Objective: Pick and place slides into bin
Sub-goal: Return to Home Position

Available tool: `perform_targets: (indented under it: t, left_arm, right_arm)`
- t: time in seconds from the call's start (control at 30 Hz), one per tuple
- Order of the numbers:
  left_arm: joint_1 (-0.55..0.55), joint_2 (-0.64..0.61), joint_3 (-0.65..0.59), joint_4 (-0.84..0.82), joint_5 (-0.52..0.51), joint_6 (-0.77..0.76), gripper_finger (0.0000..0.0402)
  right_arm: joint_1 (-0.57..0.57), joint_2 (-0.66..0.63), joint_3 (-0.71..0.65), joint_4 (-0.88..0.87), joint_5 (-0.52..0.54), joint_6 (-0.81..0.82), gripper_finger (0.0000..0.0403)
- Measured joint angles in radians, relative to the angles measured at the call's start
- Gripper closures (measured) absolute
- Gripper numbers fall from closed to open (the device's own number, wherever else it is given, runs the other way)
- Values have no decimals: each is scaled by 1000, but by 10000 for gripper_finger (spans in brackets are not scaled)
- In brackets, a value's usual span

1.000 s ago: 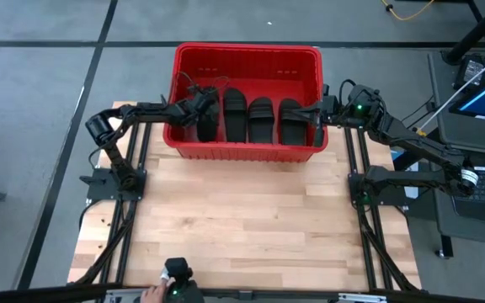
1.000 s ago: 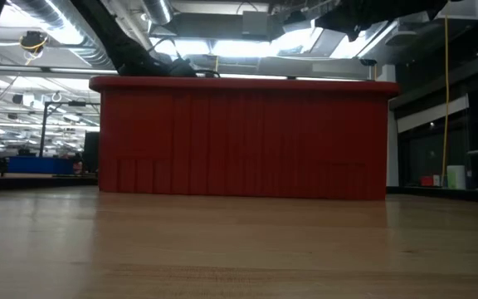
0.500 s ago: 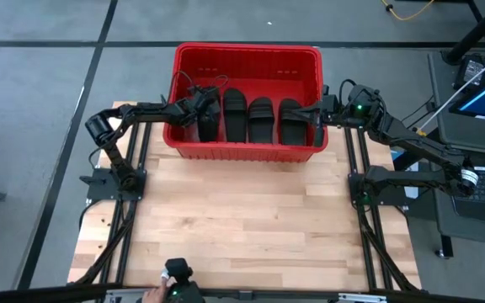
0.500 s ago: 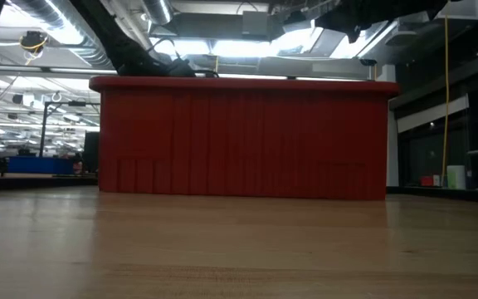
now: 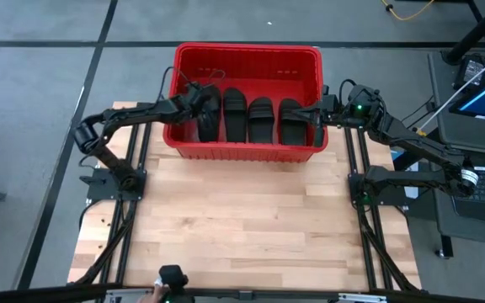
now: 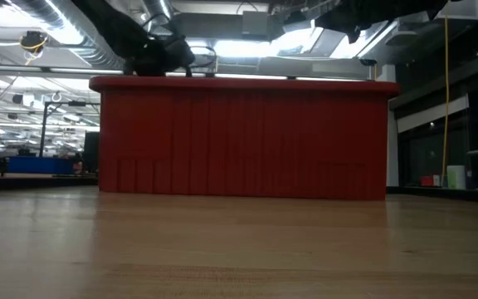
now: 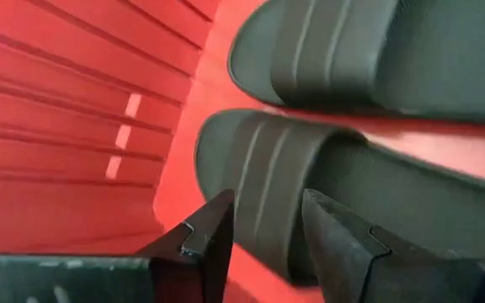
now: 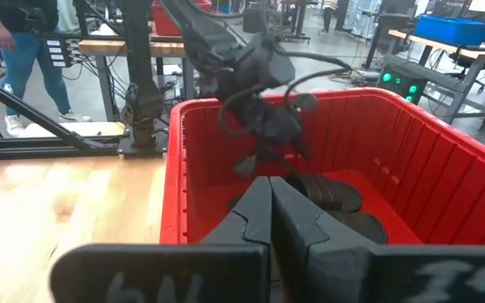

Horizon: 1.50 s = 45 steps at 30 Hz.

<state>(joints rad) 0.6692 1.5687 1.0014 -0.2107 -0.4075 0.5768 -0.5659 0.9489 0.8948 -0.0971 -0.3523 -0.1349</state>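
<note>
Sitting at the upper centre of the high view, the bin (image 5: 247,52) rests on the far edge of the wooden table (image 5: 242,227), and all four slides (image 5: 261,118) lie side by side on its floor, straps up, in a row running left to right across the frame. The left gripper (image 5: 200,105) hangs inside the bin at its left end, over the leftmost slide (image 5: 209,126); in the left wrist view its fingers (image 7: 213,240) stand a narrow gap apart with nothing between them, close above that slide's strap, though contact cannot be told. The right gripper (image 5: 318,118) sits at the bin's right rim, middle right of the frame, its fingers (image 8: 251,215) pressed together and holding nothing. In the low view the bin's ribbed wall fills the centre, and the left arm (image 6: 152,46) shows above its rim at the upper left
</note>
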Motion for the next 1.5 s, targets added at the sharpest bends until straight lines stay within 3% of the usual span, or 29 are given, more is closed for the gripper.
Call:
perform_targets:
  t: [0.23, 0.5, 0.63, 0.8, 0.97, 1.23, 1.4, 1.5]
  left_arm:
    - [-45, -129, 8, -156, 10, -62, 265]
    - [-163, -371, 9, -86, 10, -184, 272]
    - [-228, -497, 10, -38, 10, -248, 307]
    - [-300, -598, 4, -51, 10, -347, 383]
    - [-396, -624, 3, -62, -15, -432, 399]
    - [-635, -603, -34, -119, -179, -541, 400]
    - [-760, -647, -201, -30, -266, -628, 400]
    - [-799, -700, -326, 47, -249, -673, 399]
  right_arm:
    - [0, 0, 0, 0, 0, 1, 397]
    - [0, 0, 5, 9, 0, 3, 397]
    - [0, 0, 46, 6, -1, 3, 397]
    - [5, 0, 123, -83, -32, 5, 397]
    - [83, -1, 153, -130, -34, 25, 400]
    - [280, -3, 2, -22, -34, 58, 401]
    - [344, -26, -150, 187, 23, 143, 401]
    - [373, -50, -217, 269, 46, 189, 401]
